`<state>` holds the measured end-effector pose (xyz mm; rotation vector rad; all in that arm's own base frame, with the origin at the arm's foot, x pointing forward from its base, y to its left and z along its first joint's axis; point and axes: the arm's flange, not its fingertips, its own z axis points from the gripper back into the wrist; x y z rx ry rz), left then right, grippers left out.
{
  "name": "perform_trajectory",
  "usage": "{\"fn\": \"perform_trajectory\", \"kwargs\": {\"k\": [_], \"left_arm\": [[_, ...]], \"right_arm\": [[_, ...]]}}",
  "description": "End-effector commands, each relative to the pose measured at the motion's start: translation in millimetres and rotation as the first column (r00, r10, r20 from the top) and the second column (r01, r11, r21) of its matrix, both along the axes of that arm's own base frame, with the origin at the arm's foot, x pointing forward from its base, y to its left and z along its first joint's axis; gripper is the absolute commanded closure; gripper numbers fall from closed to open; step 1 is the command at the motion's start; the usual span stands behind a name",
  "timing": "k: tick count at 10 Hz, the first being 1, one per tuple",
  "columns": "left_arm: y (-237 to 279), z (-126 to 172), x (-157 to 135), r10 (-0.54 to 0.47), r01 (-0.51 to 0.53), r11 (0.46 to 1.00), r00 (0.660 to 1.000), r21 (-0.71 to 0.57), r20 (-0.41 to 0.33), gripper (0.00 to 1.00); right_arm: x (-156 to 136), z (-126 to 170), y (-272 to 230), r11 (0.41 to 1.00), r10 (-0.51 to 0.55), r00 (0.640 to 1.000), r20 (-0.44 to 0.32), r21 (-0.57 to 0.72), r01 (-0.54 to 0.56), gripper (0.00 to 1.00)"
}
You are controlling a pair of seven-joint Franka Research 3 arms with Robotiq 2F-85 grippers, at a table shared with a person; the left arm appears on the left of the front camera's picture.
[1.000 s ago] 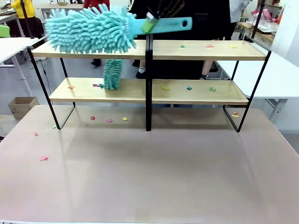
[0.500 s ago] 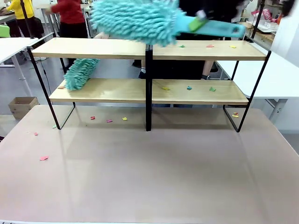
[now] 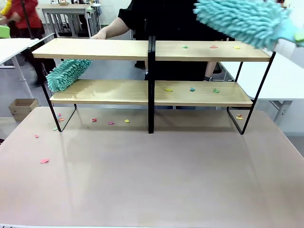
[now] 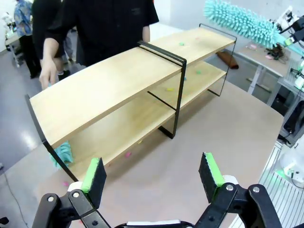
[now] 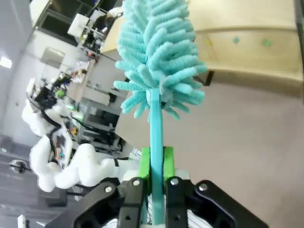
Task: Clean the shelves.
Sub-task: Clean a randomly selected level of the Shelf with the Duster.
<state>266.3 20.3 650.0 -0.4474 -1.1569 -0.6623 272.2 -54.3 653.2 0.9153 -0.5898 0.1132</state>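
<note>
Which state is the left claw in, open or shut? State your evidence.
Open: the left claw shows its green pads wide apart, with nothing held between them.

Shelves (image 3: 95, 49) on table (image 3: 152, 180); duster (image 3: 237, 19) above right end; second duster (image 3: 66, 75) at lower board's left end.

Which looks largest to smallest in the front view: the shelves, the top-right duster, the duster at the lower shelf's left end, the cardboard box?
1. shelves
2. top-right duster, though cut off by the picture's edge
3 and 4. lower duster and cardboard box look close. The box is partly hidden, so they are unranked.
</note>
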Motion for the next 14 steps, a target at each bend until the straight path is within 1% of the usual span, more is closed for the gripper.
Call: {"fn": "perform_trajectory", "kwargs": {"k": [1,2,3,4,5,6,7,8,9,14], "left_arm": [[0,-1,0,-0.002,0.002,1.000,1.000,0.001,-0.005,0.00],[0,-1,0,-0.002,0.002,1.000,1.000,0.001,-0.005,0.00],[0,-1,0,-0.002,0.002,1.000,1.000,0.001,-0.005,0.00],[0,-1,0,-0.002,0.002,1.000,1.000,0.001,-0.005,0.00],[0,-1,0,-0.002,0.002,1.000,1.000,0.001,-0.005,0.00],[0,-1,0,-0.002,0.002,1.000,1.000,0.001,-0.005,0.00],[0,-1,0,-0.002,0.002,1.000,1.000,0.001,-0.005,0.00],[0,-1,0,-0.002,0.002,1.000,1.000,0.001,-0.005,0.00],[0,-1,0,-0.002,0.002,1.000,1.000,0.001,-0.005,0.00],[0,-1,0,-0.002,0.002,1.000,1.000,0.001,-0.005,0.00]], "right_arm": [[-22,-5,-41,0.992,-0.089,0.994,-0.064,0.082,0.095,0.88],[-43,-6,-67,0.985,-0.120,0.992,-0.046,0.117,0.125,0.88],[-71,-11,-93,0.978,-0.154,0.987,-0.047,0.137,0.159,0.88],[-96,-19,-115,0.974,-0.173,0.982,-0.074,0.136,0.182,0.88],[-120,-34,-137,0.972,-0.174,0.975,-0.140,0.133,0.193,0.88],[-141,-50,-153,0.971,-0.149,0.973,-0.175,0.162,0.178,0.88],[-161,-69,-164,0.973,-0.081,0.981,-0.175,0.198,0.116,0.88],[-169,-85,-166,0.967,-0.080,0.982,-0.169,0.228,0.118,0.88],[-151,-58,-154,0.970,-0.142,0.976,-0.168,0.173,0.171,0.88],[-151,-58,-154,0.970,-0.142,0.976,-0.168,0.173,0.171,0.88]]}}
